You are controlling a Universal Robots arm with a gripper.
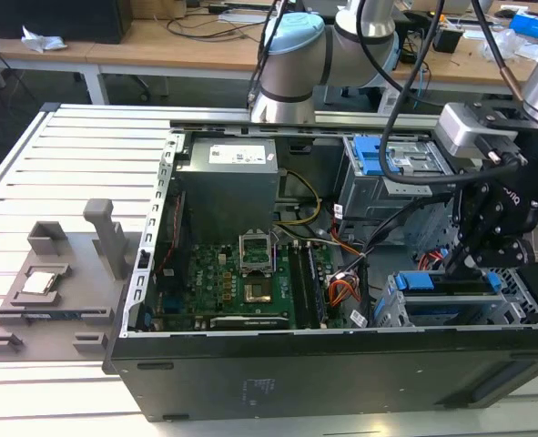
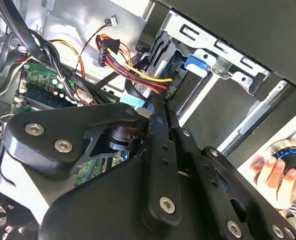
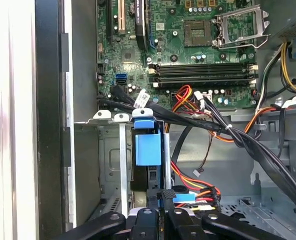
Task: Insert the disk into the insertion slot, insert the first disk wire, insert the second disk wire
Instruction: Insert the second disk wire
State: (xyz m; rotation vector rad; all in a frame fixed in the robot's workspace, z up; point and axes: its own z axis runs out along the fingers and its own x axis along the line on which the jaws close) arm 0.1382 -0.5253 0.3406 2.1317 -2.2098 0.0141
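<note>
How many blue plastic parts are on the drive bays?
2: the blue plastic latch on the taller grey cage, and the disk's blue carrier in the low silver bay, toward the exterior view's right. More may be hidden.

One open computer case (image 1: 278, 382), one motherboard (image 1: 241, 282), one grey fixture tray (image 1: 50, 300), one hand (image 2: 275, 180).

Hardly any print can be read anywhere: the white label (image 1: 237, 154) on the grey power supply (image 1: 228, 187) carries dark marks too small to make out.
</note>
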